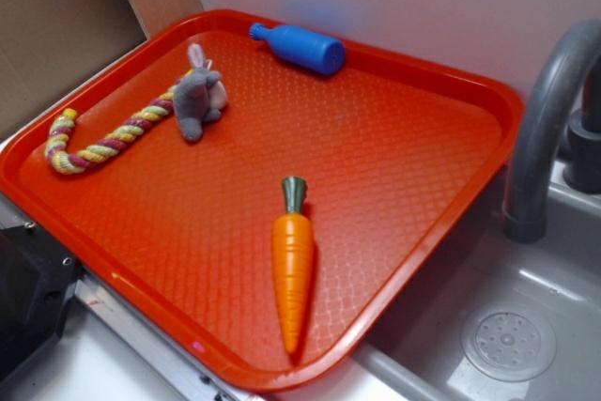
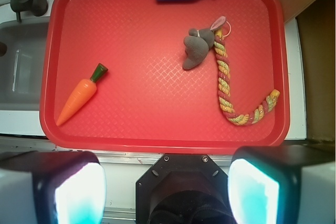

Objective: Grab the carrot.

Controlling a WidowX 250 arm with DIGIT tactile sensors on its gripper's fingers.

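We see the carrot (image 2: 79, 98) lying at the lower left of the red tray (image 2: 157, 135) in the wrist view, untouched; our gripper (image 2: 167, 187) hangs above the tray's near edge, jaws wide apart.

Bright even light, soft shadows, blurred glowing end effector (image 2: 167, 187) fingers

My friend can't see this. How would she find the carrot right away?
Look at the big red tray beside the sink. Near the tray edge closest to the sink lies the carrot. It is the only orange, pointed thing, with a green stem.
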